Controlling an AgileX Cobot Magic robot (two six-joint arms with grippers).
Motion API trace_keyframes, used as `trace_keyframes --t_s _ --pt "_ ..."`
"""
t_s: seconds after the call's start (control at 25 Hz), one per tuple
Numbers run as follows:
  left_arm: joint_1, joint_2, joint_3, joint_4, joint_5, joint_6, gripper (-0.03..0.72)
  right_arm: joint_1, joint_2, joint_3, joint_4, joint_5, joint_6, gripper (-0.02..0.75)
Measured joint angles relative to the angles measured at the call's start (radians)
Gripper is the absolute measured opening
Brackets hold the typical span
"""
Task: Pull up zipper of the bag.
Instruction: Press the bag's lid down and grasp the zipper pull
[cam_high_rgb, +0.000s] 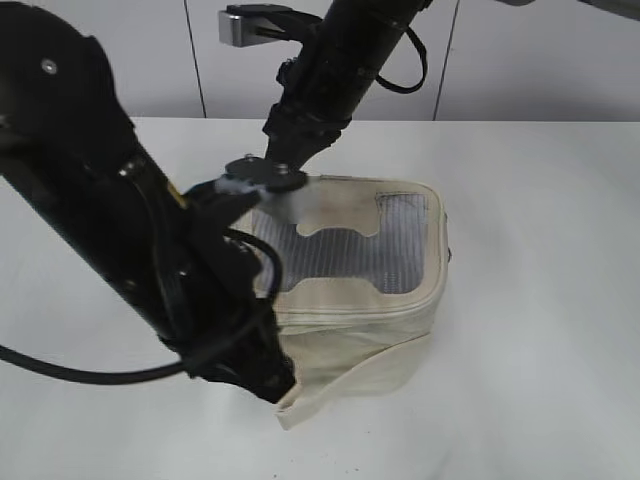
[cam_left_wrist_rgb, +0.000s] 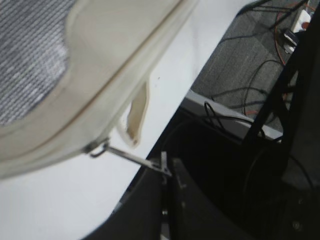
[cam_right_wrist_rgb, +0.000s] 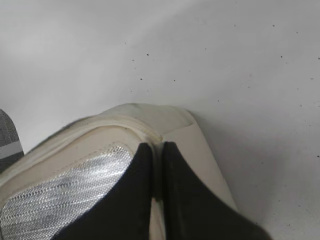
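Bag (cam_high_rgb: 360, 290) sat mid-counter (cam_high_rgb: 540, 300). Left fingers (cam_left_wrist_rgb: 167, 172) clamped a silver zipper pull (cam_left_wrist_rgb: 132, 156) at the near-left lid corner; right fingers (cam_right_wrist_rgb: 156, 155) pinched shut on the far-left rim

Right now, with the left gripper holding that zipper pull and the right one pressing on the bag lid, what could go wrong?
1. The left gripper pinches only the tip of the thin zipper pull, so it may slip free under tension.
2. The right gripper, nearly closed, presses one corner of the bag; the rest sits unanchored on the table and could drag or tip.
3. The soft rim could bunch and jam the zipper.
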Motion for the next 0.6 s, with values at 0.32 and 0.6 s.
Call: trace_keyframes --t_s 0.32,0.6 --pt "-0.236 0.012 -0.063 0.059 -0.289 -0.159 -0.002 0.005 -0.002 0.009 0.005 0.003 0.005 0.030" --pt "-0.251 0.013 -0.083 0.146 -0.276 -0.395 -0.002 0.005 -0.003 0.010 0.002 0.003 0.007 0.029"
